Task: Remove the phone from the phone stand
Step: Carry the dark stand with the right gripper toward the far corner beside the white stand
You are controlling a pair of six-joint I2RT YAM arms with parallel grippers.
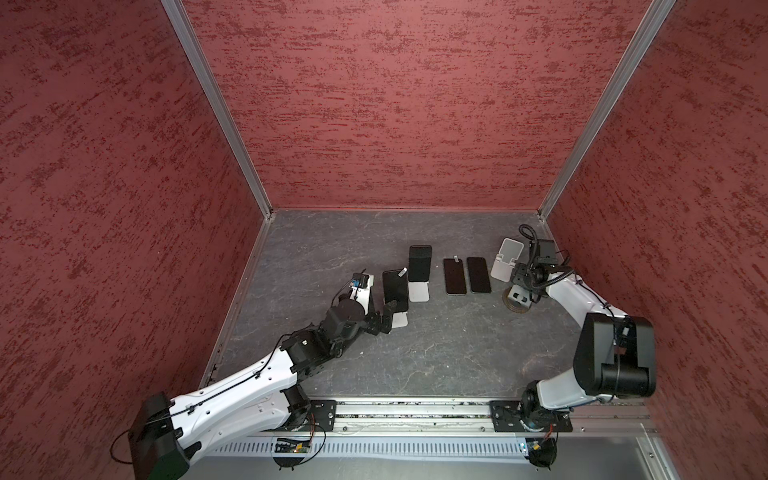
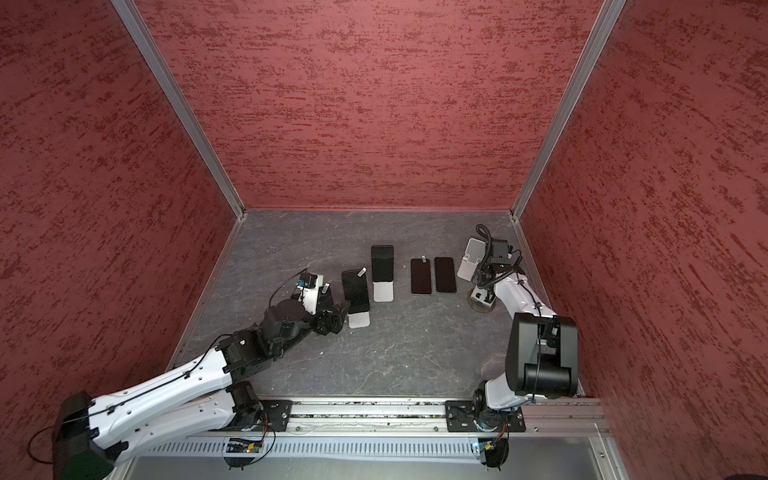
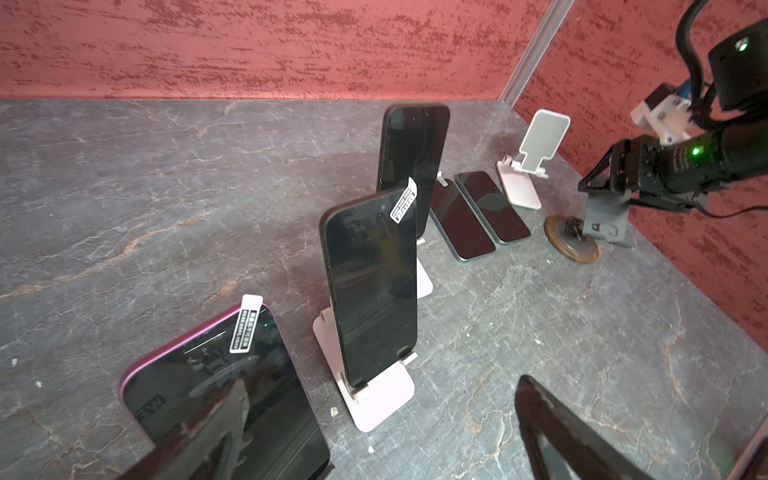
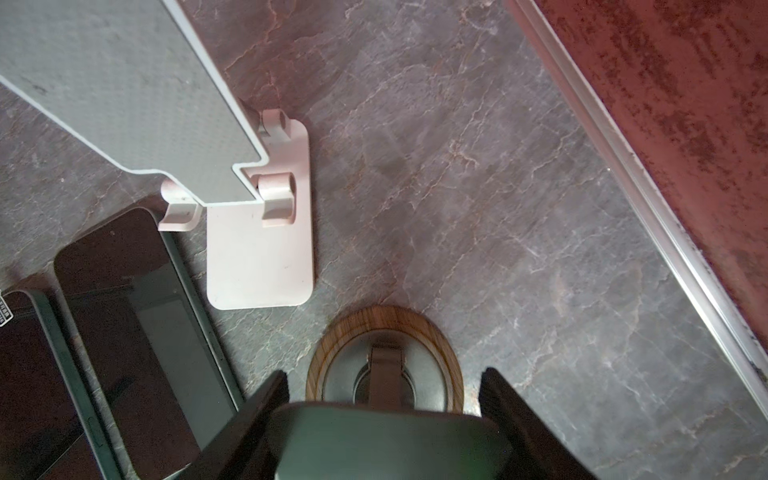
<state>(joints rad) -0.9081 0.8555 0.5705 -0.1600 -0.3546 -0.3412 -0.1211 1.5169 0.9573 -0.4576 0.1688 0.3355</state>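
Phone (image 3: 372,286), glossy black slab, leans on matte white stand (image 3: 386,397).

Two arms sit on black screwed plates (image 1: 322,411) on a silver rail (image 1: 415,417). The left arm (image 1: 232,395) and right arm (image 1: 573,293) have white shells, black joints and thin black cables; farthest from the rail, black wrists.
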